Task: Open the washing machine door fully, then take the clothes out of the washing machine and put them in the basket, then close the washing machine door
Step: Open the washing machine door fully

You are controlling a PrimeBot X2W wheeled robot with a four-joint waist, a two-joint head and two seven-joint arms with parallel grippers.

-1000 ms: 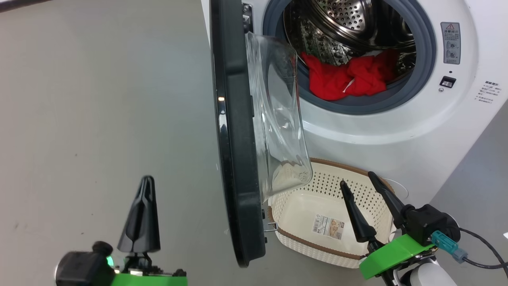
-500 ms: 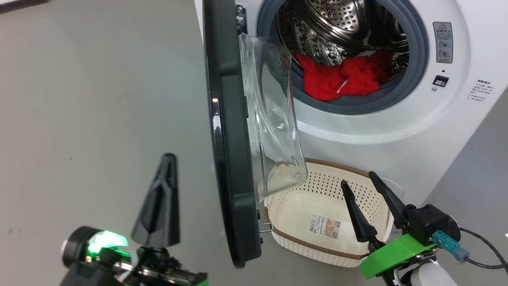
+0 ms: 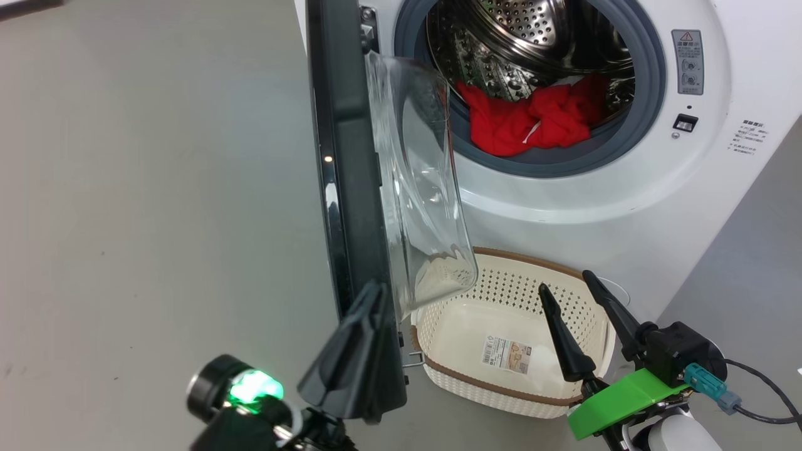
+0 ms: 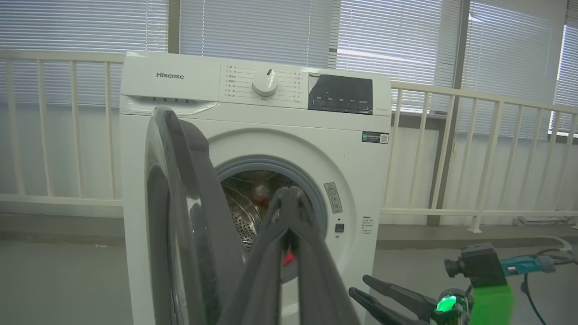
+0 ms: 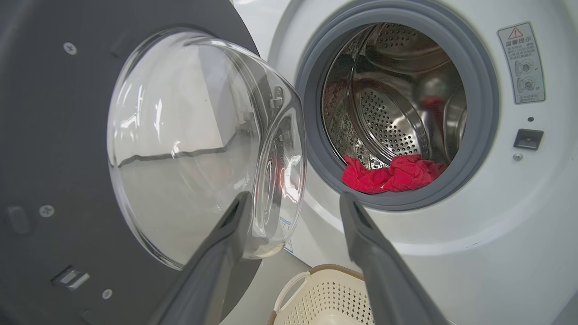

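Observation:
The washing machine [image 3: 626, 207] stands open, and its black door [image 3: 344, 188] juts out edge-on with the glass bowl [image 3: 420, 188] facing the drum. Red clothes [image 3: 526, 122] lie at the front of the drum, also seen as clothes [image 5: 393, 174] in the right wrist view. The cream basket [image 3: 501, 385] sits on the floor below the opening. My left gripper [image 3: 374, 289] is shut and empty, overlapping the door's lower outer edge; whether it touches is unclear. My right gripper [image 3: 564, 280] hangs open over the basket, pointing at the drum.
Grey floor spreads to the left of the door. In the left wrist view a white railing [image 4: 474, 158] and blinds stand behind the washing machine [image 4: 271, 144]. A cable [image 3: 764, 401] trails from my right wrist.
My left gripper has swung right, from the open floor to the door's lower outer edge. The camera has turned slightly, shifting the whole scene left. The right gripper has held still.

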